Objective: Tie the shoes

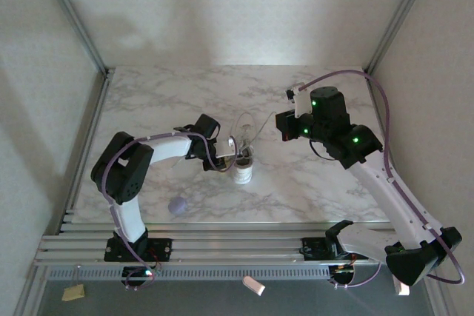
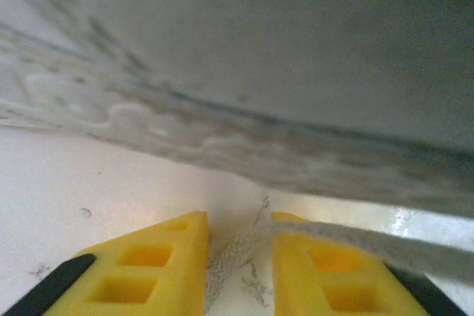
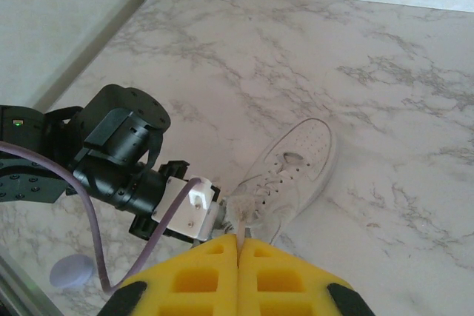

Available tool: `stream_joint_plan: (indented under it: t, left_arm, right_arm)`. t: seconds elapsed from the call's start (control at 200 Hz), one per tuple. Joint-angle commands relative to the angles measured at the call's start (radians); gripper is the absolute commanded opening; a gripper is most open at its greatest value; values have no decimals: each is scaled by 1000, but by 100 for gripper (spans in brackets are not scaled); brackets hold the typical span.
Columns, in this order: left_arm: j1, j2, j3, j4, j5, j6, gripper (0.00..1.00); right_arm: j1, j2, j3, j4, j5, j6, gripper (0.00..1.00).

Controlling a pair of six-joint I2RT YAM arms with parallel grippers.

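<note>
Seen mid marbled white counter: small white low-top sneaker, lengthwise away from the arm bases, toe far. Closing on its thin white lace with left tool; right tool pressed together. Blurred grey beyond the lace.

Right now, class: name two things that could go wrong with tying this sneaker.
1. The lace runs between the left fingers and over one of them; it may slip out when pulled.
2. The sneaker just rests on the table; pulling could drag or tip it.
</note>
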Motion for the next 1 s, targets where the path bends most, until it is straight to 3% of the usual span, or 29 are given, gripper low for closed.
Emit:
stream_joint_plan:
  t: [0.0, 0.03, 0.26, 0.38, 0.501, 0.701, 0.816, 0.991]
  left_arm:
    - [-4, 24, -9, -2, -72, 28, 12]
    - [-4, 11, -13, 5, -70, 26, 0]
    - [-9, -185, -120, 156, -89, -59, 0]
    - [-5, -315, -214, 341, -148, -245, 0]
    - [5, -413, -305, 518, -257, -460, 0]
    - [14, -540, -433, 705, -461, -708, 0]
    - [34, -603, -456, 716, -595, -866, 0]
    - [45, -627, -418, 609, -671, -1007, 0]
  right_arm:
    - [-7, -15, 9, -12, -6, -4, 0]
    - [-8, -16, 9, -13, -4, -4, 0]
    - [-7, -38, -4, -4, 30, -1, 0]
    - [-8, -56, -16, -4, 72, 2, 0]
    - [-8, -69, -30, -13, 148, 3, 0]
    - [-12, -68, -40, -54, 251, -3, 0]
    - [-27, -58, -60, -82, 328, 1, 0]
    - [-96, -39, -146, -75, 342, 43, 0]
